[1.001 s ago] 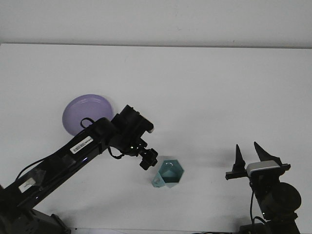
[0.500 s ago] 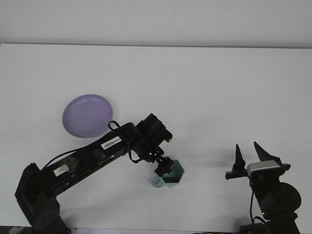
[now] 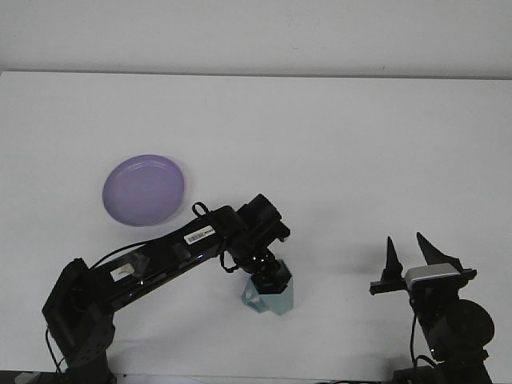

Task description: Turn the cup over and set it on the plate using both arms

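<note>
Reaching down over the pale teal faceted cup [image 3: 270, 298] near the table's [image 3: 336, 144] front edge, left gripper [image 3: 267, 276] at its rim, fingers hidden, grip impossible to tell. Right gripper [image 3: 406, 254] parked level, pointing forward, well apart, fingers spread, empty. Purple plate [image 3: 144, 190] far left, bare. Probably light, stiff, smooth plastic; best pinched across the rim wall

A white table [image 3: 336, 144] fills nearly the whole view under even, soft light. Beyond the table's far edge runs a pale grey band, probably a wall [image 3: 256, 32].
</note>
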`<state>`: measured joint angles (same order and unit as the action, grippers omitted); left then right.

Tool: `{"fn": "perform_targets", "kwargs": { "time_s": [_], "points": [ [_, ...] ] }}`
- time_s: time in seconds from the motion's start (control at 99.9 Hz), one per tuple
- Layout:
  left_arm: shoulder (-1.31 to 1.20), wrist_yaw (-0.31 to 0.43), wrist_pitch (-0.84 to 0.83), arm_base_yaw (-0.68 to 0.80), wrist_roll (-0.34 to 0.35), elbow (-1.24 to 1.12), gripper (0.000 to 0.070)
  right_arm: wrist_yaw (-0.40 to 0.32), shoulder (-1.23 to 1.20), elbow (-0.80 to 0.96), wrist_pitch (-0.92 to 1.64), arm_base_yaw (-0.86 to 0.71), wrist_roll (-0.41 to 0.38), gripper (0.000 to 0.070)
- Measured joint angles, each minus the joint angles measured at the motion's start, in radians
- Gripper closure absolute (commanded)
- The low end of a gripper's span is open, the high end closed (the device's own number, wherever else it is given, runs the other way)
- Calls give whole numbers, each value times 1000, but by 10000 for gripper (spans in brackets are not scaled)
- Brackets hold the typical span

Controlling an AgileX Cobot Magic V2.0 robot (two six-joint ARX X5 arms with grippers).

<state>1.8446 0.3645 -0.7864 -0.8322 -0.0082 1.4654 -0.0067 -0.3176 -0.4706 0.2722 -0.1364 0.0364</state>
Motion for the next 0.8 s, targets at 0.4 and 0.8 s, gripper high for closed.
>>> {"fn": "perform_targets", "kwargs": {
  "time_s": [0.4,0.8],
  "points": [
    [-26,-86,-165,144,37,137,688,0,0,0,0,0,0,333],
    [-201,-156,-180,579,92,159,688,-1,0,0,0,0,0,333]
  ]
}}
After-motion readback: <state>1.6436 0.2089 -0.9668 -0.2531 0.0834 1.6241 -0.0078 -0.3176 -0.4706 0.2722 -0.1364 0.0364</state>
